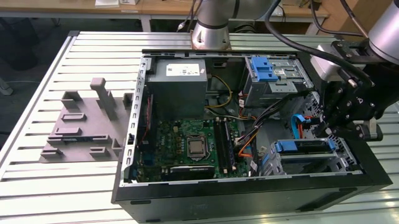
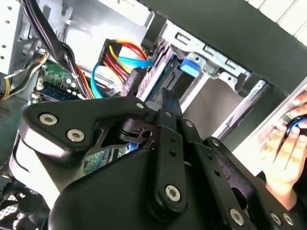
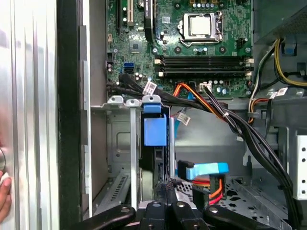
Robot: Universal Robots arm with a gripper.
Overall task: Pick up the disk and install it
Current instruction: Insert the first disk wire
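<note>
The disk point(image 1: 303, 146), silver with a blue plastic carrier, sits in the drive cage point(image 1: 346, 161) at the near corner of the open computer case on the exterior view's right. In the first wrist view the disk point(image 3: 154, 127) stands edge-on in a cage slot, blue handle outward. My gripper point(image 1: 337, 130) hovers just beside the cage, on its right in the exterior view. Its fingers are shut together, and in both wrist views the gripper point(image 3: 166, 191) point(image 2: 168, 103) points at the disk's point(image 2: 165, 72) end. I cannot tell whether the tips touch it.
Orange, black and blue cables point(image 3: 206, 170) run close beside the cage. The case also holds a motherboard point(image 1: 187, 144), a grey power-supply box point(image 1: 177, 81) and an upper bay with a blue carrier point(image 1: 265, 70). A grey foam fixture point(image 1: 87, 123) lies on the exterior view's left. A person's hand point(image 2: 283, 153) rests outside the case wall.
</note>
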